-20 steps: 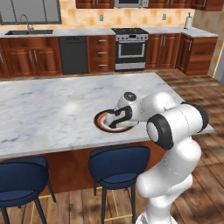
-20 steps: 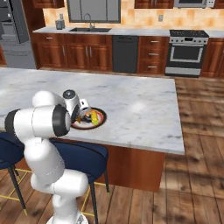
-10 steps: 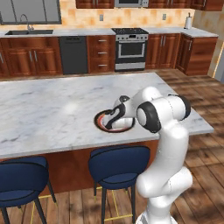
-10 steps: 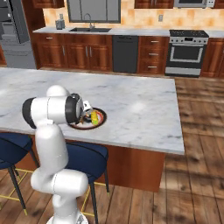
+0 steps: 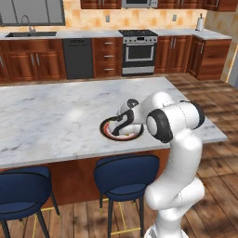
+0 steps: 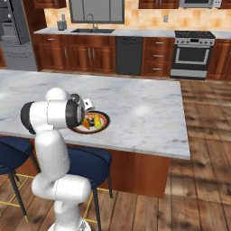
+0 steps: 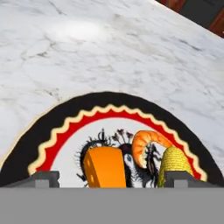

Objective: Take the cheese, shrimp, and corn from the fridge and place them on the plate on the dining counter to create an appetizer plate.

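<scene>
Evidently the two-finger gripper [image 7: 112,178] hangs open over the round black-and-red-rimmed plate [image 7: 52,122], where orange cheese wedge [image 7: 104,167], curved pink shrimp [image 7: 146,144] and yellow corn cob [image 7: 174,162] lie together, so the placing looks finished and only lifting clear remains.

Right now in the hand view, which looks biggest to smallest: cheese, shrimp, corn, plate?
1. plate
2. cheese
3. corn and shrimp look alike; the corn is cut off at the bottom, so no ranking.

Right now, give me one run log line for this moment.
plate: on counter | on plate: cheese, shrimp, corn | pincer: open, just above plate, holding nothing
</scene>
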You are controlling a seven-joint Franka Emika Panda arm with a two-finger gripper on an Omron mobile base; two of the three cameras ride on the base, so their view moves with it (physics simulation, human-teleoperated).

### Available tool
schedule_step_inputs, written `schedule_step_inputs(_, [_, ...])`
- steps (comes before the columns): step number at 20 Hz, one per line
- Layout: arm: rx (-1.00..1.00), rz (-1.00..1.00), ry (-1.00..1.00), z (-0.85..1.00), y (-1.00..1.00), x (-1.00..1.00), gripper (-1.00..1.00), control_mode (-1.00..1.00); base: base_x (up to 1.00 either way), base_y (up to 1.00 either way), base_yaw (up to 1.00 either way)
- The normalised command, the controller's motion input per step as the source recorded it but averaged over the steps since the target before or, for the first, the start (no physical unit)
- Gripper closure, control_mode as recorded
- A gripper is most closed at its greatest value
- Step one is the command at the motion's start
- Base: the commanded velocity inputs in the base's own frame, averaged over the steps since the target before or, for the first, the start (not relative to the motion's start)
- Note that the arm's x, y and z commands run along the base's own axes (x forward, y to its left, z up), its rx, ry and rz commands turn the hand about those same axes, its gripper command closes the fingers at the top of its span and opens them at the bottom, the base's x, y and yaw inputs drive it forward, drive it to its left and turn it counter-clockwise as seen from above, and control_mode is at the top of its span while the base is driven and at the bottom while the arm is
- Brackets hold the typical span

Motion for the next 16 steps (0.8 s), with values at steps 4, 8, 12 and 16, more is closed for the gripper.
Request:
schedule_step_inputs(4, [0.0, 0.0, -0.09, 1.0, 0.03, -0.9, -1.0, -1.0, 0.0, 0.0, 0.0])
schedule_step_inputs(8, [0.0, 0.0, -0.05, 1.0, 0.0, -0.92, -1.0, -1.0, 0.0, 0.0, 0.0])
schedule_step_inputs(12, [0.04, 0.0, -0.01, 1.0, 0.0, -0.89, -1.0, -1.0, 0.0, 0.0, 0.0])
schedule_step_inputs(16, [0.07, 0.0, 0.0, 1.0, 0.0, -0.98, -1.0, -1.0, 0.0, 0.0, 0.0])
